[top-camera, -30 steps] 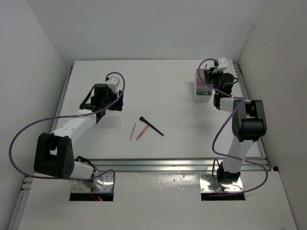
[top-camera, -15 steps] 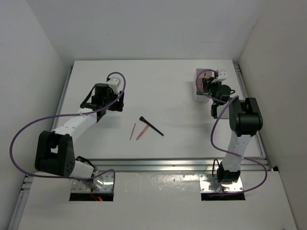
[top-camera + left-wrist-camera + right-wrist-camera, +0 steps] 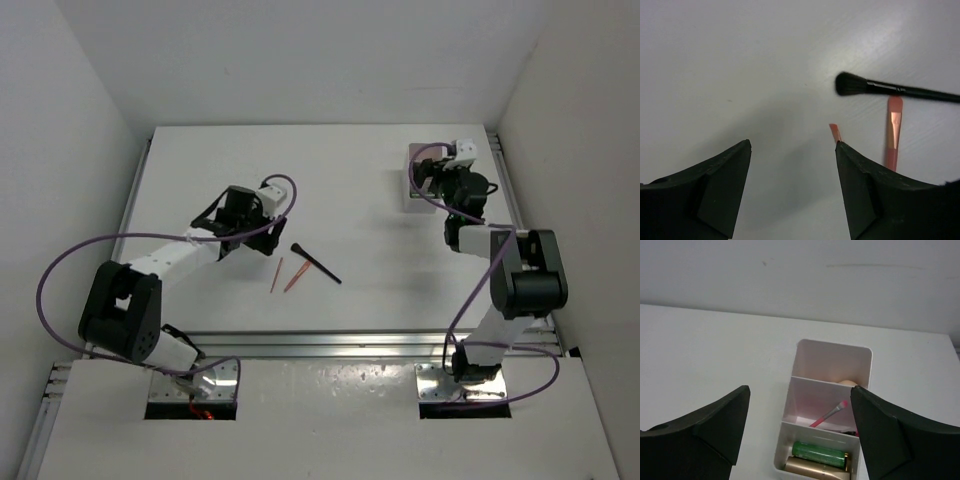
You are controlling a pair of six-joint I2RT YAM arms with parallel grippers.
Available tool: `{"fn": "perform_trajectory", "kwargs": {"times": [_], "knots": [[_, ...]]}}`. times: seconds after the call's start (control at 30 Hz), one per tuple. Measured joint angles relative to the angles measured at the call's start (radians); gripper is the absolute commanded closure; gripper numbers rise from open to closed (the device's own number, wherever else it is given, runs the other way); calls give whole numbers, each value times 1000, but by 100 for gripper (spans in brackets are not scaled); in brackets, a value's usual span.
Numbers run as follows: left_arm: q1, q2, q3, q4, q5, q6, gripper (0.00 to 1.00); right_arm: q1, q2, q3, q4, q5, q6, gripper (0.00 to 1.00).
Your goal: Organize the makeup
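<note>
Two pink brushes: on bench (image 3: 200, 160), at 8 o'clock from black brush (image 3: 315, 263).
Left claw (image 3: 792, 144): spread, empty, brush at 1 o'clock.
Right claw (image 3: 800, 388): spread, empty, near box (image 3: 832, 343).

compartment box (image 3: 832, 344): white, 3 sections | position: far right of table (image 3: 330, 170) | table: white

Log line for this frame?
left gripper: open, near black brush and pink brushes | right gripper: open, above white box | box: green tube, gold tube inside
</note>
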Motion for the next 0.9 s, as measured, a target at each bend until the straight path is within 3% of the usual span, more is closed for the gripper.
{"fn": "perform_trajectory", "kwargs": {"times": [0.17,0.37,0.47,0.63,0.73,0.9], "knots": [[-76,70,-27,-69,-11,10,25,88,-209,-6,-251,41,-90,18],[-180,138,-46,-103,-74,-35,29,142,-415,-153,-403,77,-130,18],[-208,179,-40,-97,-117,-67,38,144,-500,-234,-487,100,-138,18],[-221,197,-31,-59,-192,-102,64,143,-667,-331,-609,148,-156,18],[-222,201,-31,-55,-207,-110,70,142,-753,-352,-657,174,-174,18],[-227,211,-15,-74,-195,-122,70,141,-815,-353,-703,196,-220,17]]}}
